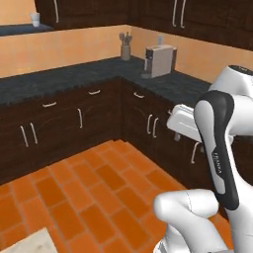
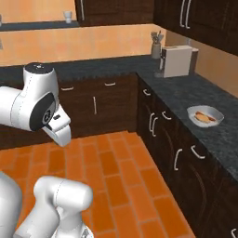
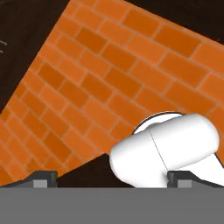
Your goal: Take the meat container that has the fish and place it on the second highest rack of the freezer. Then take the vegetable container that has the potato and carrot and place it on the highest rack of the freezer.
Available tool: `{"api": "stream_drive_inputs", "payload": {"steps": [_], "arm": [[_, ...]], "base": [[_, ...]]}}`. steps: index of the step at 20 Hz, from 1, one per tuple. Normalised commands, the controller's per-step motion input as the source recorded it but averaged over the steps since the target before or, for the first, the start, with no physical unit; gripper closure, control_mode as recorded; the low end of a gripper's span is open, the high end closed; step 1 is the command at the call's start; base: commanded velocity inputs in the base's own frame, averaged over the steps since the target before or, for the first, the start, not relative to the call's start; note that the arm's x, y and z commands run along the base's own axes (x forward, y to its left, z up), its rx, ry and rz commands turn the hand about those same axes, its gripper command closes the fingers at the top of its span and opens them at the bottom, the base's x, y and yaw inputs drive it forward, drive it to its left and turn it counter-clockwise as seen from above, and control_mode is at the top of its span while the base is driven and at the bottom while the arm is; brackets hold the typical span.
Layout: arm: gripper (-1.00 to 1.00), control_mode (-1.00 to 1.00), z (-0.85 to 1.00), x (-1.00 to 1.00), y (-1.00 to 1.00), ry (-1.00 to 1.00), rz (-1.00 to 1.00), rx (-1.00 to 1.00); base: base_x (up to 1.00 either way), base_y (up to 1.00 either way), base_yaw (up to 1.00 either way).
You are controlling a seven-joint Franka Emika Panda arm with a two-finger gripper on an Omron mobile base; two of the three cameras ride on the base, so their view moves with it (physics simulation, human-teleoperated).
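Observation:
A shallow light-grey container (image 2: 205, 115) sits on the dark counter (image 2: 186, 93) at the right, holding a tan potato (image 2: 200, 117) and an orange-red carrot (image 2: 210, 116). My gripper (image 3: 111, 179) is open, its two dark fingertips (image 3: 43, 179) far apart with nothing held; it points down at the orange tile floor (image 3: 100, 74). The white hand (image 2: 58, 131) hangs over the floor, well left of the container and apart from it; it also shows in the left base view as the hand (image 1: 184, 123). The fish, its container and the freezer are out of view.
Dark cabinets with grey handles (image 1: 79, 118) wrap the corner under the counter. A beige appliance (image 2: 177, 61) and a utensil holder (image 2: 156, 49) stand at the counter's back. A cup (image 1: 34, 19) rests on a high shelf. A pale surface corner (image 1: 29, 242) shows low left.

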Motion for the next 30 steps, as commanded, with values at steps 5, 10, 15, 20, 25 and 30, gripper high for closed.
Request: {"api": "stream_drive_inputs", "payload": {"steps": [5,10,15,20,25,30], "arm": [[-1.00,1.00,0.00,0.00,0.00,0.00,0.00,0.00],[-1.00,1.00,0.00,0.00,0.00,0.00,0.00,0.00],[-1.00,1.00,0.00,0.00,0.00,0.00,0.00,0.00],[-1.00,1.00,0.00,0.00,0.00,0.00,0.00,0.00],[-1.00,1.00,0.00,0.00,0.00,0.00,0.00,0.00],[-1.00,1.00,0.00,0.00,0.00,0.00,0.00,0.00]], "base": [[0.86,0.09,-0.52],[0.96,0.09,-0.48],[1.00,0.09,-0.41],[0.73,0.15,-0.57],[0.45,0.36,-0.67],[0.51,0.71,-0.64]]}}
